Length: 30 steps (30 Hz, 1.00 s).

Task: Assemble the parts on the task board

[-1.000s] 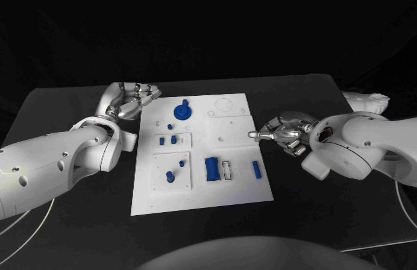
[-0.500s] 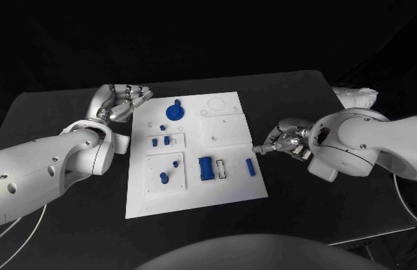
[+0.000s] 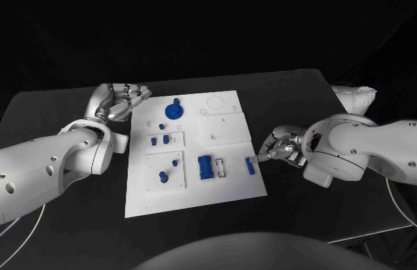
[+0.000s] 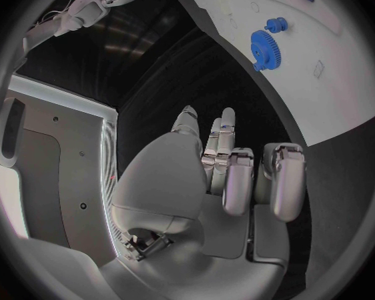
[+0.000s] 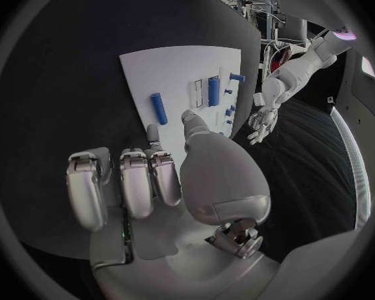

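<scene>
The task board (image 3: 228, 188) lies on the table (image 3: 295, 92) a little left of the frame's centre in the head view. Near its top edge sits the gear (image 3: 174, 110). Lower down, in the board's right half, the block (image 3: 205, 167) stands left of the rod (image 3: 249, 166), with a slot between them. The left hand (image 3: 122, 101) is at the board's upper left corner, just off its edge. The right hand (image 3: 279, 149) is at the board's right edge, its fingertips (image 3: 253, 158) just beside the rod.

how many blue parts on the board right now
About 8: blue gear at the far end, three small pegs below it, two pegs on the near-left plate, large block, bar by the right robot hand. Smaller ones may be hidden.
</scene>
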{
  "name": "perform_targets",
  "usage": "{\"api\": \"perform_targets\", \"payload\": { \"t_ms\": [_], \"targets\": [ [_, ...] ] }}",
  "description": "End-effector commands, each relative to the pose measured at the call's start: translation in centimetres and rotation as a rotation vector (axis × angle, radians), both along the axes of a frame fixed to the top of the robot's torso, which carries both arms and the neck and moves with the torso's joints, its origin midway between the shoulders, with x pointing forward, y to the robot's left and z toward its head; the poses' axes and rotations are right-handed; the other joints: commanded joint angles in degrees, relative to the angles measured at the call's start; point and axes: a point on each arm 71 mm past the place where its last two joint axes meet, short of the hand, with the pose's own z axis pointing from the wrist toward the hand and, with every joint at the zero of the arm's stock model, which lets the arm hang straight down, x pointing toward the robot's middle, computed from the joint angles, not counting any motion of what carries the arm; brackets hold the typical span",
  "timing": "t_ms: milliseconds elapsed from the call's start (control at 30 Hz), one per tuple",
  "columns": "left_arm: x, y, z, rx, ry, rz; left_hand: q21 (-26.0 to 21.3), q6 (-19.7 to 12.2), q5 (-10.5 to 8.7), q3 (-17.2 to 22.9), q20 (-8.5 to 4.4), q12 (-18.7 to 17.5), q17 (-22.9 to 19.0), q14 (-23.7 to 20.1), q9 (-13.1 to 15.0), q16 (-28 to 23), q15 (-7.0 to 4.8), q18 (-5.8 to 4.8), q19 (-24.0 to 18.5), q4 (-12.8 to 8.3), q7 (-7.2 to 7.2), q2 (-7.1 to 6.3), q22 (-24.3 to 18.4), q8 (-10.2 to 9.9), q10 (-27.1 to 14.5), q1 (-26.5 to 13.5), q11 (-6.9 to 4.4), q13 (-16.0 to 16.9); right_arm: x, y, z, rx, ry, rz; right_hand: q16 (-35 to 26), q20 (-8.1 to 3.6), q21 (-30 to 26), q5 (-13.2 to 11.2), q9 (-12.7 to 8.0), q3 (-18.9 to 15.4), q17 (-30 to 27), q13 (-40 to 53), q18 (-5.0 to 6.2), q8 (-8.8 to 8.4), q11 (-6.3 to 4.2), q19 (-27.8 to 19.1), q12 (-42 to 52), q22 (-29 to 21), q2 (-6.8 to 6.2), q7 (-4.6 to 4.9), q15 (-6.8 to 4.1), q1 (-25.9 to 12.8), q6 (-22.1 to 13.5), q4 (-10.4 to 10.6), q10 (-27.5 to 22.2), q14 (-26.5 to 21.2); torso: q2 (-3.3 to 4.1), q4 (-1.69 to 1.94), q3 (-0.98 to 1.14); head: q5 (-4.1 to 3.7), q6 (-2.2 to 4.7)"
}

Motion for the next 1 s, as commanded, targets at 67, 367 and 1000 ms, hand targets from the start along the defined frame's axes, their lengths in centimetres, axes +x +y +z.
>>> {"api": "perform_targets", "payload": {
  "t_ms": [67,367,1000],
  "targets": [
    [-0.1,-0.2,0.0,-0.003,-0.001,-0.019,0.1,0.3,0.28,-0.2,-0.25,-0.3,15.1,5.9,0.0,0.1,-0.32,-0.86,6.0,0.0,0.08,0.66,15.1,0.1,0.1,0.0,-0.04,-0.1,-0.4,-0.3,-0.9,-0.060,0.065,-0.055,0.2,0.60,0.3,0.0,0.8,1.0,15.1,15.1,-0.38,1.19,0.43,6.0,0.2,15.1,-0.57,-0.02,0.32,0.6,-0.5,-0.5,6.0,6.0,-0.03,-0.11,0.10,0.19,-0.02],
    [0.0,0.0,0.0,-0.002,-0.001,-0.017,0.1,0.3,0.28,-0.2,-0.25,-0.3,15.1,5.9,0.0,0.1,-0.32,-0.86,6.0,0.0,0.08,0.66,15.1,0.1,0.1,0.0,-0.04,-0.1,-0.2,0.7,-1.9,-0.070,0.057,-0.043,0.2,0.50,0.3,-1.5,3.1,3.0,15.1,15.1,-0.38,4.27,0.21,6.0,0.2,15.1,-0.05,-0.27,0.16,1.6,-1.0,-1.9,6.0,6.0,-0.08,-0.08,0.09,-0.34,-0.04],
    [-0.1,0.3,0.0,-0.001,-0.001,-0.013,0.1,0.3,0.35,-0.4,-0.26,-0.3,15.1,5.9,0.0,0.1,-0.32,-0.86,6.0,0.0,0.09,0.72,15.1,0.1,0.1,0.0,-0.04,-0.1,0.7,1.5,-2.5,-0.153,-0.012,0.030,0.2,0.35,0.3,-1.8,4.5,4.4,15.1,15.1,-0.38,5.97,0.04,6.0,0.2,15.1,1.58,-0.46,0.01,0.6,-1.9,-1.6,6.0,6.0,-0.03,0.06,0.07,-0.65,-0.04]
  ]
}}
